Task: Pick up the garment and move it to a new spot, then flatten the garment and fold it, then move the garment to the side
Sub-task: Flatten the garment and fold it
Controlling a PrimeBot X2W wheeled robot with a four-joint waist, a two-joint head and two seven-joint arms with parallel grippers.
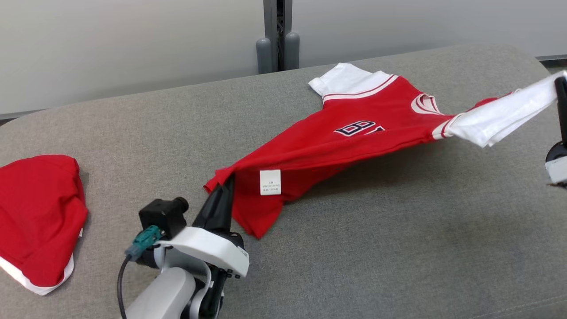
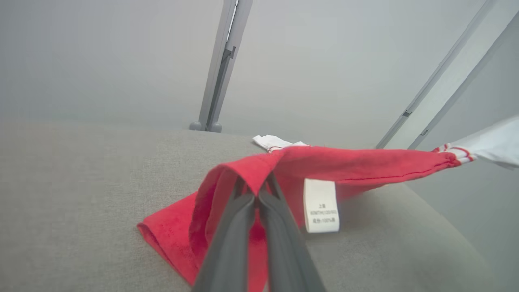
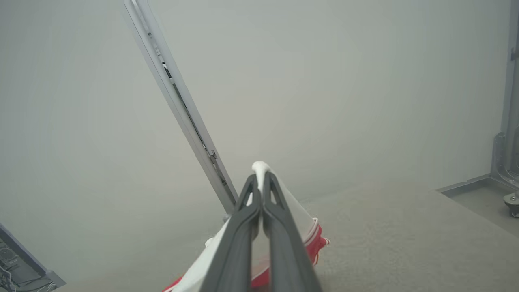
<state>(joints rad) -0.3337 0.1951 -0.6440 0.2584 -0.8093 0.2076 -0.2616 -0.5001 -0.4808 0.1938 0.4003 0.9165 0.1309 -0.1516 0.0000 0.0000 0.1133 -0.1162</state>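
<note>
- The left gripper [image 1: 225,186] has its fingers clenched on a fold of red hem at the low, near end of the garment [image 1: 354,133]. The care label [image 1: 270,182] hangs just beside the grip.
- The right gripper [image 1: 561,91], at the right edge of the head view, is closed on the tip of the white sleeve [image 1: 500,117]. Its wrist view shows white cloth pinched between the fingertips.
- The garment is strung between the two grippers over the grey cushion [image 1: 398,248].
  - The other sleeve [image 1: 341,79] rests on the cushion on the far side.
  - The hem corner below the left grip droops down to touch the cushion.
  - The sleeve-side half is lifted clear, with a shadow under it.
- The long axis runs on a diagonal from the near-left hem up to the far-right sleeve, and the cloth is drawn fairly taut along that line (a corner-to-corner hold, so the body twists rather than hanging square).
- Each arm holds its own end and neither is nearer the middle. The left end sits low and close to the robot, and the right end sits higher and further out.
- Judgement: carrying or laying the garment flat depends on both arms moving along this diagonal together. If one leads, the span will slacken or the sleeve will pull free.
- A second red piece [image 1: 40,212] lies on the cushion well apart, to the left.
</note>
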